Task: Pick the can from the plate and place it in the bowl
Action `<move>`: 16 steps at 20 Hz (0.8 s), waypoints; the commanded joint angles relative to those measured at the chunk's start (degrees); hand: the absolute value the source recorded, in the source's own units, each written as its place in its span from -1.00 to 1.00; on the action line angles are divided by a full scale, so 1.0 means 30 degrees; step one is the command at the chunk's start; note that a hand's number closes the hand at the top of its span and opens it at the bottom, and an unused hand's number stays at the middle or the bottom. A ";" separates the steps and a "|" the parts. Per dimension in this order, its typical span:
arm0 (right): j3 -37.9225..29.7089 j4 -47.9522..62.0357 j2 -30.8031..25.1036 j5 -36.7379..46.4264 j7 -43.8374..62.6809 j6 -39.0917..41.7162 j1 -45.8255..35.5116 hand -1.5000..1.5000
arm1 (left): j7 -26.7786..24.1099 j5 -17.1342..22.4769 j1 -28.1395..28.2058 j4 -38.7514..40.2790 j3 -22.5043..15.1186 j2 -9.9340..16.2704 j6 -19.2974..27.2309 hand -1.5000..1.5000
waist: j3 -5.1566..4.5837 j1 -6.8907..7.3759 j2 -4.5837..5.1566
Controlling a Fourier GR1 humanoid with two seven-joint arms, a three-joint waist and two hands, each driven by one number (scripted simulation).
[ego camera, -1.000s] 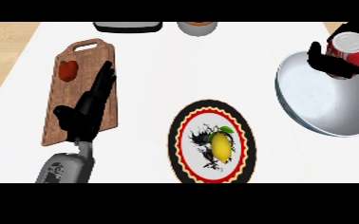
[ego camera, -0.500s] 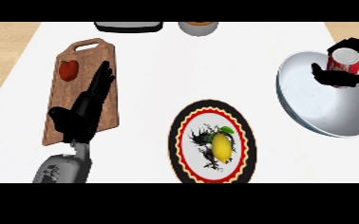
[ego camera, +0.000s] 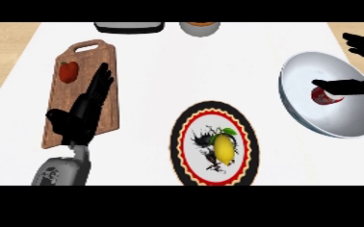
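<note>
At the right edge of the counter, the right hand [ego camera: 343, 85] reaches over the silver bowl [ego camera: 305, 72]; only its dark fingers show, one part lying across the red can [ego camera: 324, 96] and another part further away near the far right corner, so I cannot tell whether the fingers are still closed round the can or already off it. The can lies inside the bowl, low against the inner wall, and it is no longer on the plate [ego camera: 186, 144], so I judge the placing is nearly done. A can like this is stiff and probably light, with a smooth round side that may slip or roll; the best hold is across its middle, thumb against fingers, and in a curved bowl it may tip or roll when it is let go. On the left, the left hand [ego camera: 84, 109] rests with straight, relaxed fingers over the wooden cutting board [ego camera: 105, 57] and holds nothing. A red fruit [ego camera: 68, 71] sits at the far part of this board. The plate in the near middle carries only a yellow lemon [ego camera: 225, 147].
</note>
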 commanded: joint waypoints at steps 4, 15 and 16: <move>-0.2787 -0.1353 -0.0261 -0.2426 -0.1520 -0.0206 0.0570 -1.00 | -0.1257 -0.0663 0.0848 0.0665 -0.0340 -0.0688 0.0397 0.00 | -0.0014 -0.0146 -0.0036; -0.6498 -0.4802 -0.0625 -0.7884 0.0215 0.3690 0.4131 -1.00 | -0.0216 -0.0309 -0.0109 0.0016 0.0512 -0.0139 -0.0187 0.00 | -0.0013 -0.0231 -0.0056; -0.6517 -0.3507 -0.0561 -0.7836 -0.0834 0.4083 0.4175 -1.00 | -0.0293 -0.1178 -0.0365 0.0911 -0.0462 -0.1066 0.0436 0.00 | -0.0008 -0.0187 -0.0021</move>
